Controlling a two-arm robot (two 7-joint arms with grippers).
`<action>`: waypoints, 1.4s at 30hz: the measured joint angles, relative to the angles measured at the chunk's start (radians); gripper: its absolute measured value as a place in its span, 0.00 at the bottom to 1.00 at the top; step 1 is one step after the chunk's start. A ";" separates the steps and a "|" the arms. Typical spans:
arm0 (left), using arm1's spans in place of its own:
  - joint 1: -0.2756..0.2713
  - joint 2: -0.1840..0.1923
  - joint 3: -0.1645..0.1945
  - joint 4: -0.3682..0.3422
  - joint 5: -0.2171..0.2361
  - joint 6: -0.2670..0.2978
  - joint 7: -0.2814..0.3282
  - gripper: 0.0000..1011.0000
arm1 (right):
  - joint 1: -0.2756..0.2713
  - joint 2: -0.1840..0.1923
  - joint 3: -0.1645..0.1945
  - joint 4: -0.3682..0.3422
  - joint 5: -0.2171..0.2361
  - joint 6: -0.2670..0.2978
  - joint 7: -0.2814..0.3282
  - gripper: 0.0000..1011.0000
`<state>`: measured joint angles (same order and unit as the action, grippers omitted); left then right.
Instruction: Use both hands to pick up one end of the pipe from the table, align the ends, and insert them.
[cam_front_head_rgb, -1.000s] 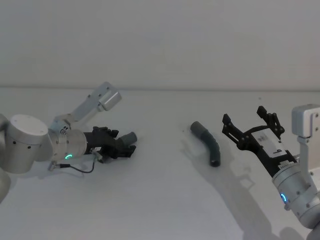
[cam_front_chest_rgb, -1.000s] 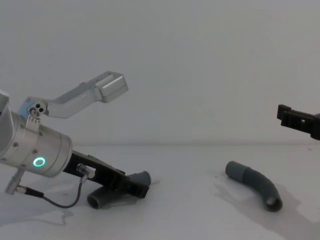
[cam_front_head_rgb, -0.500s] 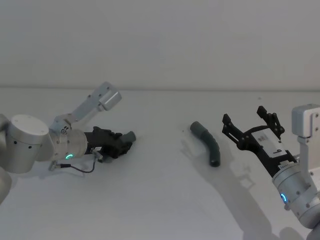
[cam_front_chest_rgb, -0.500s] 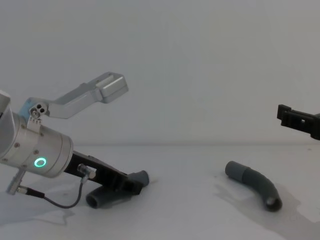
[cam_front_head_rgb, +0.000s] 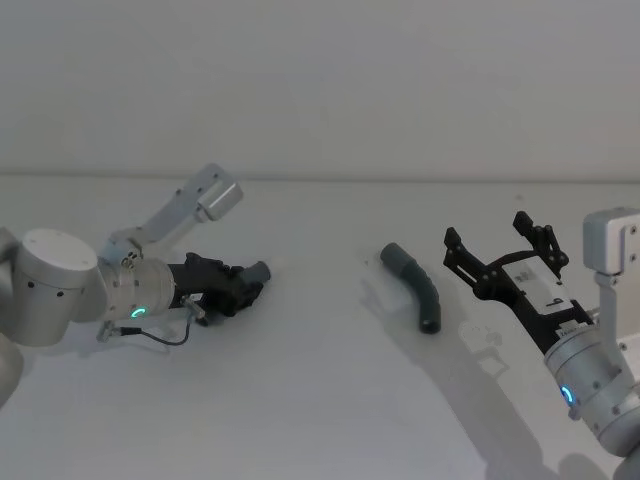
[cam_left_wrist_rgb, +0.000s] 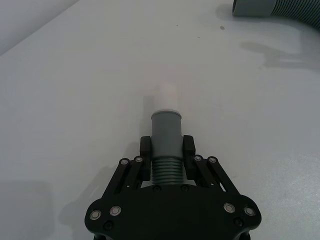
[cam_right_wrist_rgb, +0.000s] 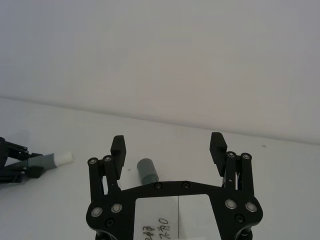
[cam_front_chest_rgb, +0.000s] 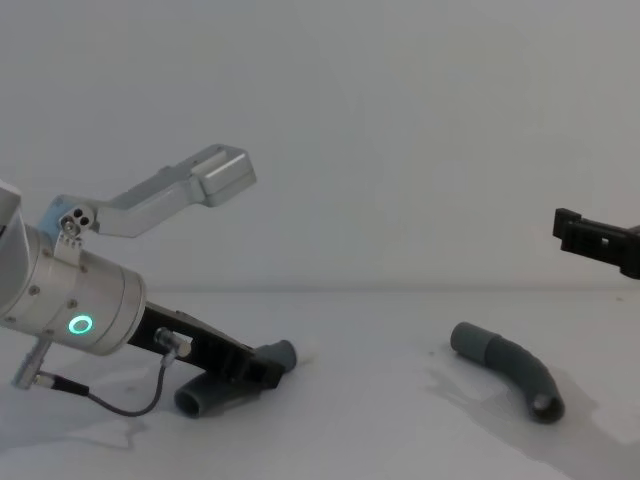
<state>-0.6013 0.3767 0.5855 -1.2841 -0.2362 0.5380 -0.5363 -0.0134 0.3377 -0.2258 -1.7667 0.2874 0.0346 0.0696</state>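
My left gripper (cam_front_head_rgb: 243, 285) lies low over the table (cam_front_head_rgb: 300, 400) at the left, shut on the ribbed part of one pipe piece (cam_front_chest_rgb: 205, 393). Just behind the piece's grey cuff (cam_left_wrist_rgb: 166, 127), the fingers (cam_left_wrist_rgb: 145, 150) clamp it from both sides, and the white tip (cam_left_wrist_rgb: 166, 95) sticks out ahead. The piece's far end rests on the table. The other pipe piece (cam_front_head_rgb: 417, 290) lies free right of centre, its plain sleeve end (cam_front_chest_rgb: 468, 340) pointing left. My right gripper (cam_front_head_rgb: 487, 232) hovers open to its right, holding nothing, with the sleeve (cam_right_wrist_rgb: 146, 171) ahead of its jaws.
The white table runs back to a plain wall (cam_front_head_rgb: 320, 90). A thin cable (cam_front_chest_rgb: 120, 400) loops under my left wrist. Bare surface separates the two pipe pieces.
My left gripper's jaws have narrowed onto the pipe piece, and the cuff has shifted slightly back toward the gripper. The right arm and the other piece have not moved.
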 joint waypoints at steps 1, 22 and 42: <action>0.000 0.000 0.000 0.000 0.000 0.000 0.000 0.36 | 0.001 0.001 0.000 0.000 0.000 0.001 0.003 0.99; 0.000 -0.001 0.000 0.001 0.000 0.001 0.000 0.36 | 0.150 0.084 -0.064 0.008 -0.002 0.177 0.187 0.99; 0.000 -0.001 0.000 0.001 0.000 0.001 0.000 0.36 | 0.303 0.086 -0.122 0.100 0.024 0.422 0.256 0.99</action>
<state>-0.6012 0.3760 0.5855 -1.2833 -0.2362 0.5389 -0.5365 0.2898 0.4239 -0.3478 -1.6672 0.3113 0.4565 0.3252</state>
